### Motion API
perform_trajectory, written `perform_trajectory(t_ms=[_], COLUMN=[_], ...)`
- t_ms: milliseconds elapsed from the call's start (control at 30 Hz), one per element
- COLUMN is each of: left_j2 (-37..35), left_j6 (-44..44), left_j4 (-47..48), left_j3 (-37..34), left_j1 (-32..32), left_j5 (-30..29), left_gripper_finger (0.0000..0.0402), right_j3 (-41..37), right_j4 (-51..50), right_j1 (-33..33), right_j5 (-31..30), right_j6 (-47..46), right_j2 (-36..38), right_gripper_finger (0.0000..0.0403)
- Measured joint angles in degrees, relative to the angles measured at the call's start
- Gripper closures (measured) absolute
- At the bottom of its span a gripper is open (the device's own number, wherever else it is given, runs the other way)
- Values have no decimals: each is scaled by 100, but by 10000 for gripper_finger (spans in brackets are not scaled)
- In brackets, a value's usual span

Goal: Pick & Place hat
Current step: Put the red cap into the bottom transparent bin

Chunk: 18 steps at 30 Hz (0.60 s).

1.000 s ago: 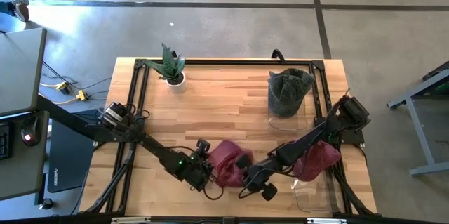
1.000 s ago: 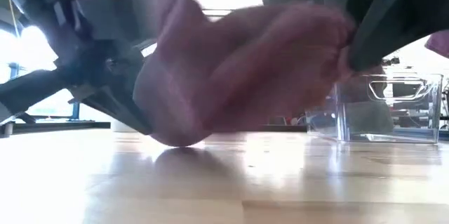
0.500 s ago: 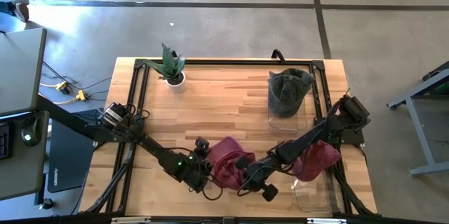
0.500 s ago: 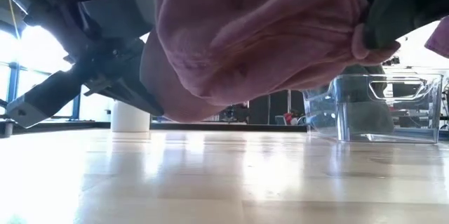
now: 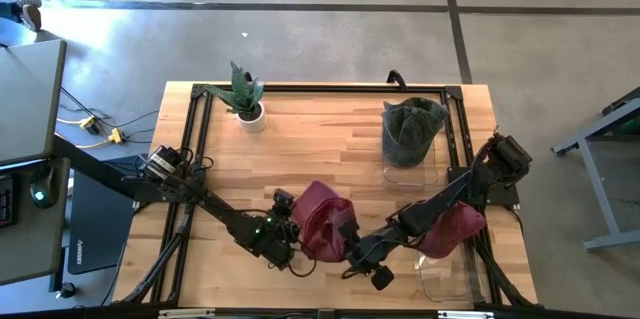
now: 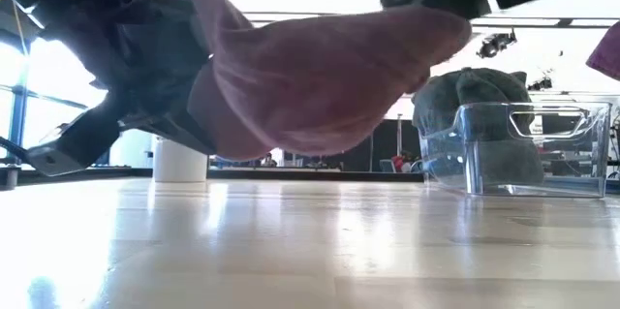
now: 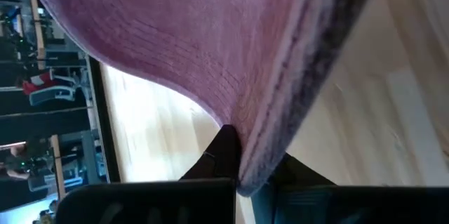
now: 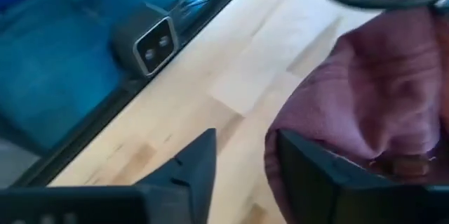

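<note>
Around your work zone: a potted plant (image 5: 244,98) at the table's (image 5: 320,139) far left, a clear bin (image 5: 407,164) with a dark hat (image 5: 411,127) far right, and a second maroon hat (image 5: 455,227) under the right arm by the near-right bin (image 5: 445,277). Both arms reach low to the near-centre, meeting at the maroon hat (image 5: 322,221), which hangs off the wood in the low view. Left gripper (image 5: 286,231) is clamped on its edge; right gripper (image 5: 352,246) sits just beside it with fingers (image 8: 193,168) parted, apparently not pinching fabric, and no readable writing anywhere.
</note>
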<state>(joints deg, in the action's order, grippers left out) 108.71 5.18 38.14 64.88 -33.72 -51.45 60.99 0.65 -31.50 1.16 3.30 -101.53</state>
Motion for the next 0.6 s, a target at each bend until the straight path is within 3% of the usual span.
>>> perform_trajectory(t_ms=[133, 333, 500, 600], left_j2=[-2, -26, -96, -113], left_j6=[53, 492, 717, 785], left_j4=[-20, -31, -72, -181], left_j3=[2, 2, 4, -104], left_j1=[8, 3, 7, 48], left_j5=[20, 144, 284, 350], left_gripper_finger=[401, 401, 401, 401], right_j3=[0, 7, 7, 4], right_j4=[-288, -876, -1205, -1483], right_j1=[-135, -519, -809, -982], right_j5=[-780, -2420, -3468, -4397], right_j6=[60, 526, 1374, 1521], right_j2=[231, 471, 339, 271], right_gripper_finger=[219, 164, 149, 150])
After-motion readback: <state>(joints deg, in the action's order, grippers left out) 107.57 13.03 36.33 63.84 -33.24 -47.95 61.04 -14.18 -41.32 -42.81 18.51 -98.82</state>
